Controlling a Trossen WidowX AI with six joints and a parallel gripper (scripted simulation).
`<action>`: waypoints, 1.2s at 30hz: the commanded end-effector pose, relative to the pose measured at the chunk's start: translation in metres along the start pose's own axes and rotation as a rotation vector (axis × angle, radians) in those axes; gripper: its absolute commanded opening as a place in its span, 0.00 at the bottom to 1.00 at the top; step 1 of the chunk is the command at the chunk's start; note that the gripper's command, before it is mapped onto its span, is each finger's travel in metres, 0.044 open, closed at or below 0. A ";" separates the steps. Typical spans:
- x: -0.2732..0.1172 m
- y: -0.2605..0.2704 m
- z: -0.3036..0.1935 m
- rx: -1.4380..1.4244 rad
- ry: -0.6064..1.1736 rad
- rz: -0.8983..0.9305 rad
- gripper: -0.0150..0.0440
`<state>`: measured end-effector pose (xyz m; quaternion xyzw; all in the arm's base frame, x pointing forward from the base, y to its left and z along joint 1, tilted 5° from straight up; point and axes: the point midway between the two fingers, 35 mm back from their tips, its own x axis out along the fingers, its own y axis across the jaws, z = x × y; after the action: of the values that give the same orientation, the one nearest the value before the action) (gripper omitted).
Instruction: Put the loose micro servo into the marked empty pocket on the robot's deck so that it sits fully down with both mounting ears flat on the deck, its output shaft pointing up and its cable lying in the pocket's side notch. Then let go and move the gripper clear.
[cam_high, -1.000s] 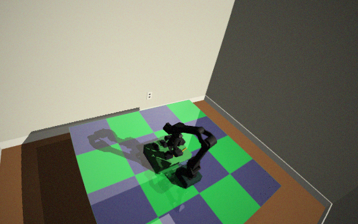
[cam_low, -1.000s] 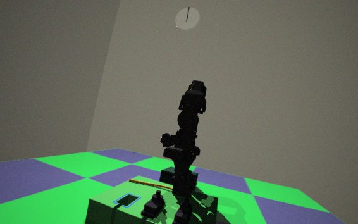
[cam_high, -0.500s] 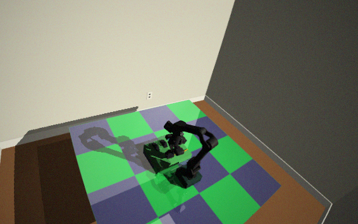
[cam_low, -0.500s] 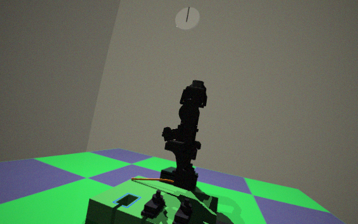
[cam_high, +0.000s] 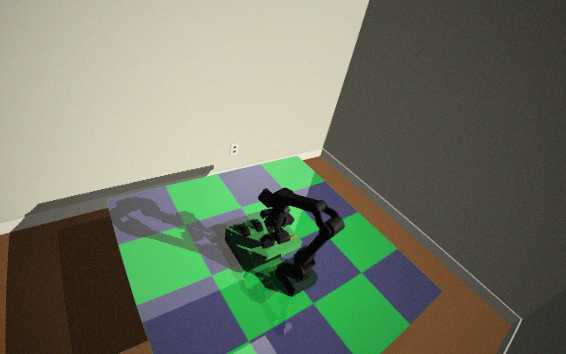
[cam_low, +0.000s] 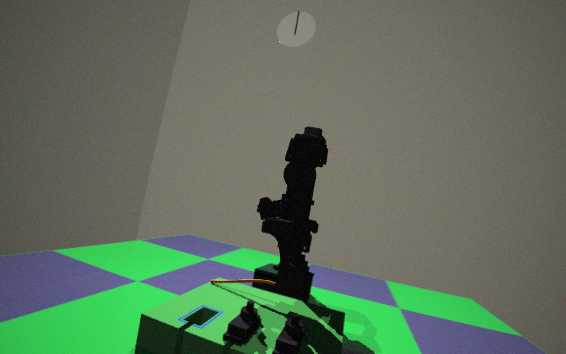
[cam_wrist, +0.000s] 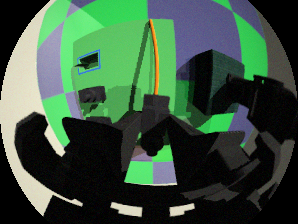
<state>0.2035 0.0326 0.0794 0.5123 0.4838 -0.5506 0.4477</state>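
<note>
My gripper (cam_wrist: 154, 115) is shut on the loose micro servo (cam_wrist: 156, 104), a dark block with an orange cable (cam_wrist: 156, 65) (cam_low: 245, 281). The cable stands off the green deck (cam_wrist: 120, 45) (cam_low: 162, 314) and slants away from its shadow, so the servo seems held a little above the deck. In the exterior view the arm hides the servo and fingers; in the top view they merge into one dark shape. The empty pocket (cam_wrist: 100, 58) (cam_low: 212, 320) has a blue outline and a side notch, and lies on the deck well to one side of the gripper. Exact servo tilt is unclear.
Two dark mounted servos (cam_low: 243, 326) (cam_low: 290, 339) stand on the deck beside the pocket, shafts up; one mounted servo (cam_wrist: 92, 95) shows in the wrist view between pocket and gripper. The arm's dark base (cam_high: 298, 280) (cam_wrist: 220, 82) stands just off the deck's edge.
</note>
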 end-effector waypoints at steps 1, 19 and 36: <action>-0.002 0.011 -0.004 0.001 0.006 0.008 0.25; -0.003 0.048 -0.007 0.001 0.007 0.010 0.25; -0.003 0.057 0.069 0.001 0.001 0.011 0.25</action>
<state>0.2496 -0.0275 0.0773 0.5154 0.4831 -0.5494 0.4463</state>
